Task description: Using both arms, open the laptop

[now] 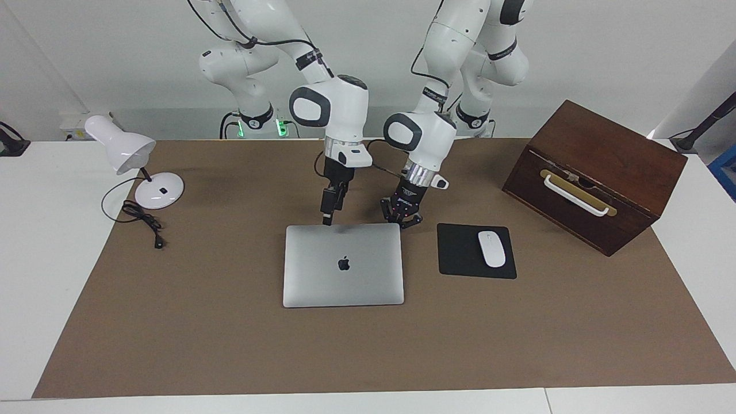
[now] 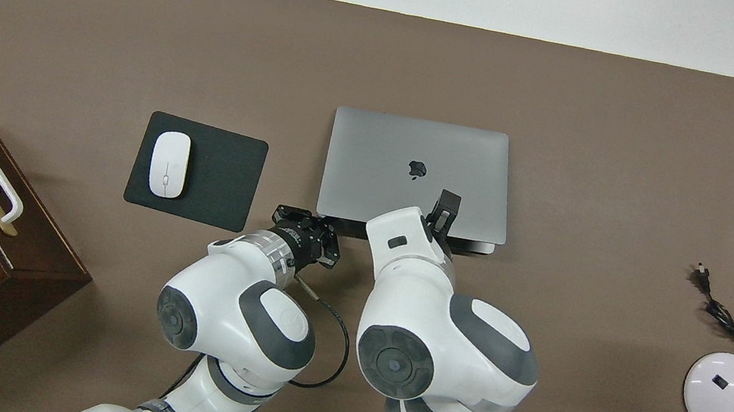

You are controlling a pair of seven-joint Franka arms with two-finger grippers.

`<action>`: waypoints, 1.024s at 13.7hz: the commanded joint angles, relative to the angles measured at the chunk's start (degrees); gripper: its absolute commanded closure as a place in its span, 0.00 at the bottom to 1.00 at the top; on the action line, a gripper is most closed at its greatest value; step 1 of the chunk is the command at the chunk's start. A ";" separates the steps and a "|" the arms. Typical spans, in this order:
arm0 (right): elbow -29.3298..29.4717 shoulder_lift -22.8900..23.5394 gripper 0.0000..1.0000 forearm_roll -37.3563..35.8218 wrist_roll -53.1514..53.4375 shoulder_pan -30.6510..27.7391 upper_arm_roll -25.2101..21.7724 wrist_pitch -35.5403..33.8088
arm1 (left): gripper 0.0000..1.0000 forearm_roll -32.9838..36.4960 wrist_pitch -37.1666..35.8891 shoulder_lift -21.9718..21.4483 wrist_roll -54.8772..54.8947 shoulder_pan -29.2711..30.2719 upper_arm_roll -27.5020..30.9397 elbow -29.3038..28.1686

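Bright, even light from above; both views are sharp, with no blur. Soft, faint shadows lie on the bench under the arms. The laptop lid shows a mild sheen, without hard glare.
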 commanded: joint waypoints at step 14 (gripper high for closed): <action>3.06 5.59 0.00 -8.60 1.36 -3.81 -0.33 7.50 | 1.00 0.25 1.14 5.27 -0.31 -0.88 0.73 0.89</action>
